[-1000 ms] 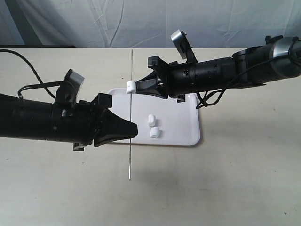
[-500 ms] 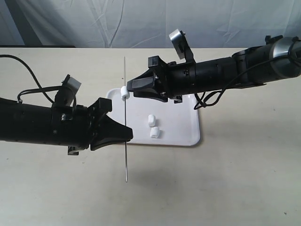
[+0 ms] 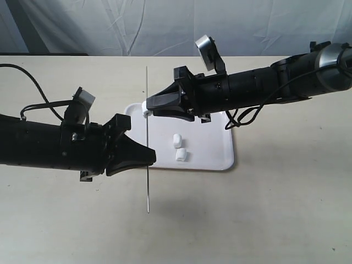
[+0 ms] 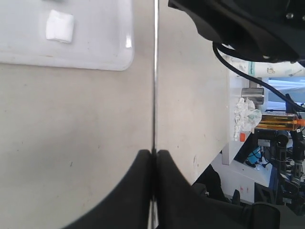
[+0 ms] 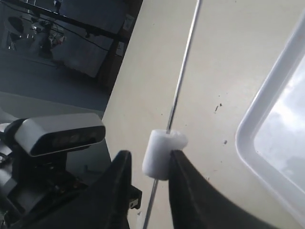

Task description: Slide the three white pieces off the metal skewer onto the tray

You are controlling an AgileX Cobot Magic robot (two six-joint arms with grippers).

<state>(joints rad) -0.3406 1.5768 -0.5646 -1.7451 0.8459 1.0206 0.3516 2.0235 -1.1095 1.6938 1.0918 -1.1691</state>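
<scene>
Well, the left gripper (image 3: 149,157) clamps the skewer (image 3: 147,187); the right gripper (image 3: 149,105) is closing on the white piece (image 3: 144,108) on it, two others (image 3: 177,139) lying on the tray (image 3: 223,148).

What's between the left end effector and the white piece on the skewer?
Only a bare stretch of the metal skewer runs from the left end effector to the white piece; the exterior view shows it.
</scene>
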